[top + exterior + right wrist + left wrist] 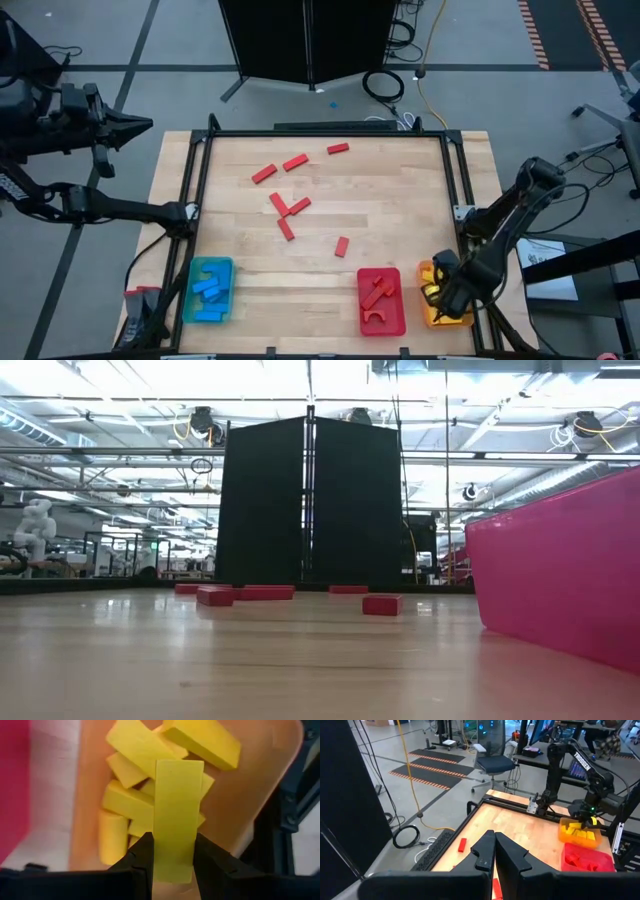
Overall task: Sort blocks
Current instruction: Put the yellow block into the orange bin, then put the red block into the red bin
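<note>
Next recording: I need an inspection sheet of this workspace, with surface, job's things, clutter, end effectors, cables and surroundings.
Surface: wooden table in a black frame.
Job's things: seven red blocks loose mid-table; blue blocks in the blue tray, red ones in the red tray, yellow ones in the orange tray.
Clutter: nothing seen.
End effectors: right end effector over the orange tray, shut on a yellow block; left end effector shut, empty, held off the table's left edge.
Cables: black coil and yellow cable on the floor beyond the table.
Surroundings: black screen, office chair.
</note>
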{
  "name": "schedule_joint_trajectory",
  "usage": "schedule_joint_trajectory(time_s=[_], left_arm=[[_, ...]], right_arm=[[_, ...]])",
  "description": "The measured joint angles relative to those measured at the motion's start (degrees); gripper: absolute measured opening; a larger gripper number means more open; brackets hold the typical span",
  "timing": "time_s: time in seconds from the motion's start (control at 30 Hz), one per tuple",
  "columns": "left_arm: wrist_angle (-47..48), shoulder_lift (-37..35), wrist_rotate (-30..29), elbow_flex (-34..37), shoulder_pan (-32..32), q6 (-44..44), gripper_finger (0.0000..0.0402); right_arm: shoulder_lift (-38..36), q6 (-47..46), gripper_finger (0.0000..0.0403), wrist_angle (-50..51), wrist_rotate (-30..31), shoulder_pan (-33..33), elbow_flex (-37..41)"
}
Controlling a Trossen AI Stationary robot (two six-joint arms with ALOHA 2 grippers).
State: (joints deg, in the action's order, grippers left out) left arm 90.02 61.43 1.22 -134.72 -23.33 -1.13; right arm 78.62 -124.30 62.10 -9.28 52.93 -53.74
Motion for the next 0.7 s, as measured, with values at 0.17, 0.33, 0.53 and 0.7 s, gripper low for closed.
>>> schedule_joint_trajectory(time_s=[0.17, 0.33, 0.53, 0.7], left_arm=[[0.0, 0.0, 0.0, 0.0, 0.0, 0.0, 0.0016], [0.0, 0.0, 0.0, 0.0, 0.0, 0.02, 0.0016], [0.0, 0.0, 0.0, 0.0, 0.0, 0.07, 0.0016], [0.0, 0.0, 0.0, 0.0, 0.0, 0.07, 0.0016]], right_arm=[[1.01, 0.36, 0.018, 0.09, -0.59, 0.13, 0.0], [1.01, 0.38, 0.033, -0.43, -1.66, -0.11, 0.0], [-1.26, 2.37, 0.0368, -2.54, 3.43, -4.84, -2.92], [-2.9, 13.25, 0.0347, 2.62, 16.48, -14.06, -11.01]])
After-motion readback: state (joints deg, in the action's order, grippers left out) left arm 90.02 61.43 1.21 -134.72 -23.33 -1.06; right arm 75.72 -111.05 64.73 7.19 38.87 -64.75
